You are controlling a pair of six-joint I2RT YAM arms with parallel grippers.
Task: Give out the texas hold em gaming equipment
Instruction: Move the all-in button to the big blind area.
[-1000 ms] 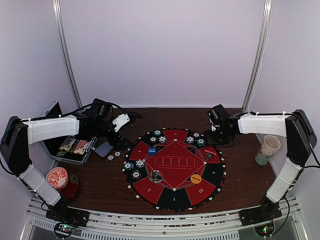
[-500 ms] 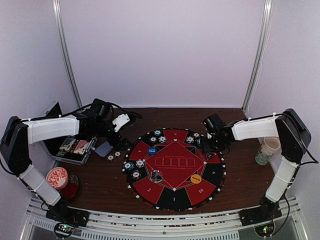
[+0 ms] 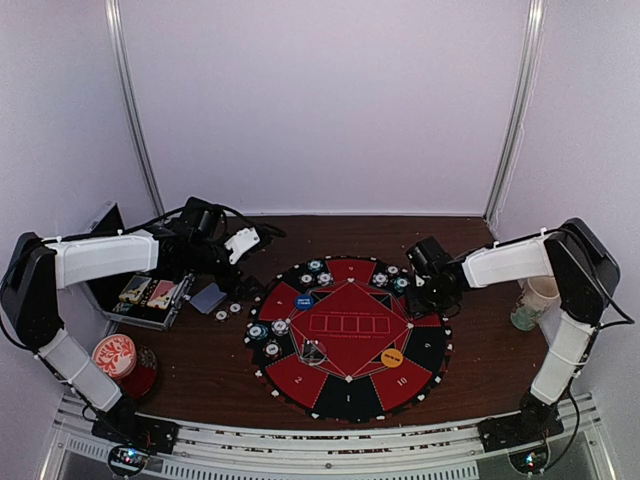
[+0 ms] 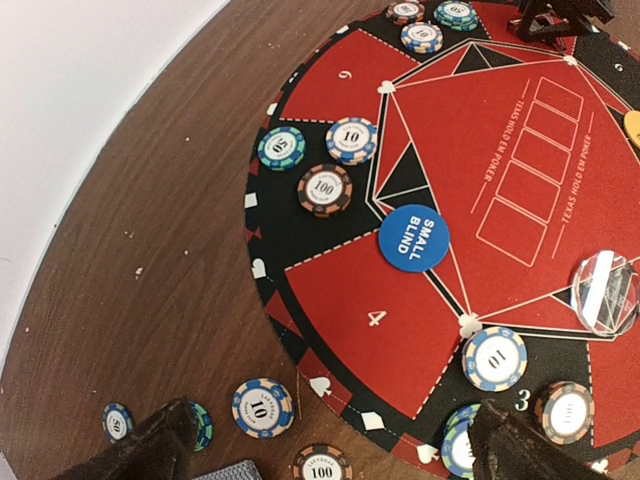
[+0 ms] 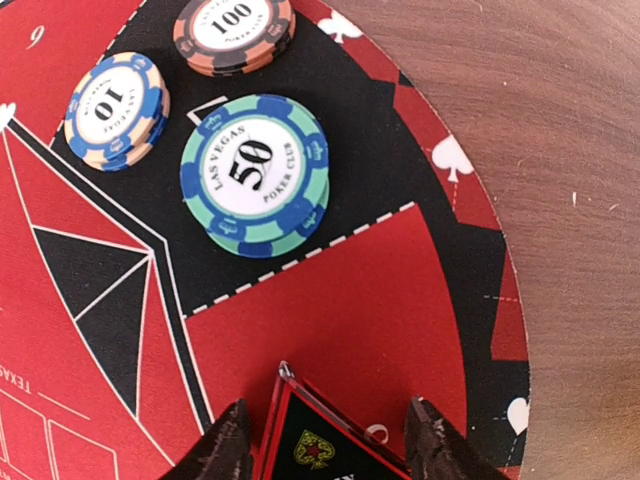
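My right gripper (image 5: 332,440) hangs low over the round mat's (image 3: 348,392) right side. It is open, with a finger close on each side of a triangular black-and-red piece (image 5: 325,450) bearing a gold star-like emblem. Just beyond lie a teal 50 chip stack (image 5: 254,175), a blue 10 chip (image 5: 117,108) and a 100 chip (image 5: 233,30). My left gripper (image 4: 335,450) is open and empty above the mat's left rim, over a loose 10 chip (image 4: 262,407) and a 100 chip (image 4: 322,465). The blue button (image 4: 414,237) and the orange button (image 3: 392,355) lie on the mat.
An open case (image 3: 150,295) stands at the left, with a grey-blue card (image 3: 208,297) beside it. A red-and-white disc (image 3: 114,354) lies at the near left. A paper cup (image 3: 535,298) is at the right. A clear piece (image 4: 605,292) stands on the mat.
My right gripper has swung left and down onto the mat's right side, and its jaws have narrowed round the triangular piece. The left arm has not moved.
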